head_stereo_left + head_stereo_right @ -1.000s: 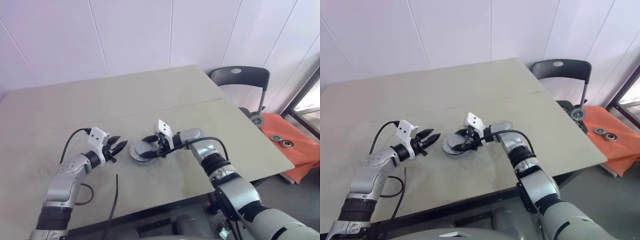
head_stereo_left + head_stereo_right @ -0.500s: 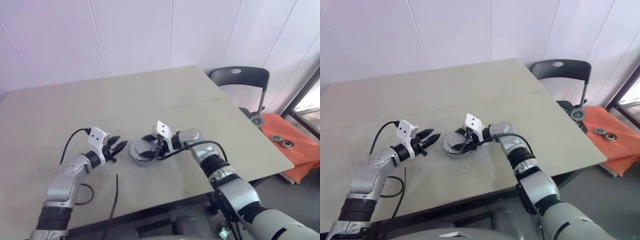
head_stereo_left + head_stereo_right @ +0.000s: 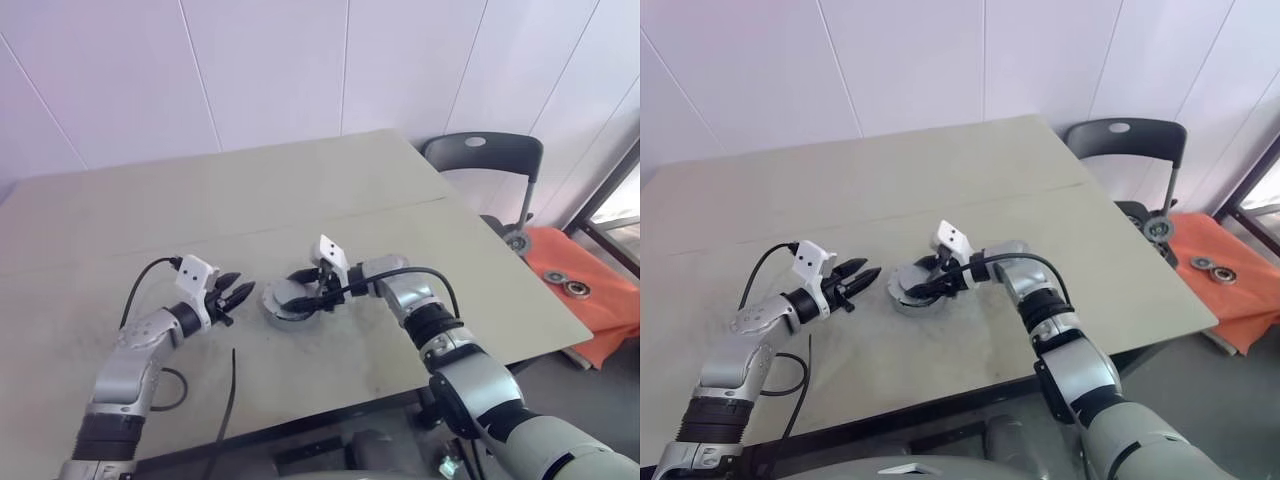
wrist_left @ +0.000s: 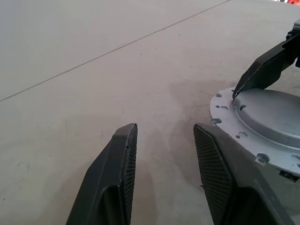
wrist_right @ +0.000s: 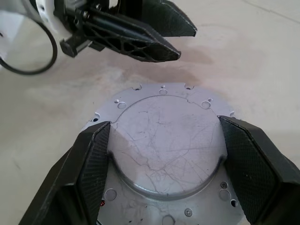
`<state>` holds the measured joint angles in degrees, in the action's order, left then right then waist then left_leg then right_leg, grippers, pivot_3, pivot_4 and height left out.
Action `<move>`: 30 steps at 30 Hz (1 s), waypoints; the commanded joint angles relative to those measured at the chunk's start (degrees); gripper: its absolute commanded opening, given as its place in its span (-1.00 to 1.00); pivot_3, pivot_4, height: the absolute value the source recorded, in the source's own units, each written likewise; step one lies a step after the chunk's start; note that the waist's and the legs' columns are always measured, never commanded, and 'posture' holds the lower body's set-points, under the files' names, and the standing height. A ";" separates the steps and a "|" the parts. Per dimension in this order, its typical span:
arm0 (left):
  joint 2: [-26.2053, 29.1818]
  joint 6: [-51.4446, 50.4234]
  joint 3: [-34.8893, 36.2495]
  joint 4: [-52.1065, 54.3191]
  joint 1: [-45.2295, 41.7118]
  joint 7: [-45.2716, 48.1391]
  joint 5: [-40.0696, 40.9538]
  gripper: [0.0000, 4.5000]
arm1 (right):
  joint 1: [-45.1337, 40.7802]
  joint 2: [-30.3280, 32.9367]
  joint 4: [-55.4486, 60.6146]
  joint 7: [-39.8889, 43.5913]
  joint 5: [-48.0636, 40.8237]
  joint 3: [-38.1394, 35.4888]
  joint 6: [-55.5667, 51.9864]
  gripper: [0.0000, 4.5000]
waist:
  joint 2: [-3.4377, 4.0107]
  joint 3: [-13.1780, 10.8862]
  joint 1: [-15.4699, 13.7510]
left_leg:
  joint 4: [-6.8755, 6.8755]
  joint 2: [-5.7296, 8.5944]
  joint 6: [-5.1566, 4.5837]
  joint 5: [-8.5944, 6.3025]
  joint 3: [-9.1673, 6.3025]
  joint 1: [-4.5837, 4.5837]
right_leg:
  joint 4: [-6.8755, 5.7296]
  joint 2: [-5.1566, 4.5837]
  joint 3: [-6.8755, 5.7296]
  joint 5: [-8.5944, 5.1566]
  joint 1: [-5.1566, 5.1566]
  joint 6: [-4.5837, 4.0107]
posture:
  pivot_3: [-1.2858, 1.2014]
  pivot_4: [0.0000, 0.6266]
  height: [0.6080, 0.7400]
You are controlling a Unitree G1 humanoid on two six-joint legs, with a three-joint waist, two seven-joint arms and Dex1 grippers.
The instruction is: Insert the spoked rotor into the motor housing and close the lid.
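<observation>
Right gripper (image 5: 164, 154) straddles the grey lid (image 5: 166, 150) mid-desk (image 3: 300, 200), fingers closed on its raised rim. Left gripper (image 4: 161, 154) hovers just beside, parted, grasping nothing.

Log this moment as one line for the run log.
lid: on table, flat | right gripper: closed, fingers gripping lid's raised centre | left gripper: open, empty, beside lid
</observation>
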<state>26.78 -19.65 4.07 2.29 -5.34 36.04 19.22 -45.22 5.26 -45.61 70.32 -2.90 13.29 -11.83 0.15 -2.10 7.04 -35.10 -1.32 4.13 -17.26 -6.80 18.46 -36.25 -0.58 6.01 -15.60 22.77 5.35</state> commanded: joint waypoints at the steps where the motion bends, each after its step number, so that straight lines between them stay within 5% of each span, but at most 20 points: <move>1: 0.22 0.83 0.88 1.20 -1.05 -0.04 -0.13 -0.11 | 0.67 -0.63 0.75 2.48 -0.49 1.58 -2.26 0.42 | 0.00 0.00 0.04 | 0.01 0.00 0.00 0.00 0.00 0.00 | 0.01 0.00 0.00 0.00 0.00 0.00 | 0.03 -1.00 1.00; 30: 0.10 0.78 1.01 1.40 -0.71 -0.25 -0.03 -0.11 | 3.47 1.93 3.21 4.87 3.03 6.59 4.24 0.42 | -0.01 0.01 -0.28 | -0.02 0.00 -0.01 -0.01 0.00 0.00 | 0.03 -0.02 -0.02 -0.01 -0.05 0.03 | 0.03 -1.00 1.00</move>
<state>26.78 -19.62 4.08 2.29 -5.34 35.99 19.22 -43.21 7.69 -41.31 73.88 -0.82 17.28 -6.99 0.14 -2.10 6.75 -35.12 -1.32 4.12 -17.27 -6.79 18.46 -36.23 -0.60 5.99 -15.61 22.72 5.38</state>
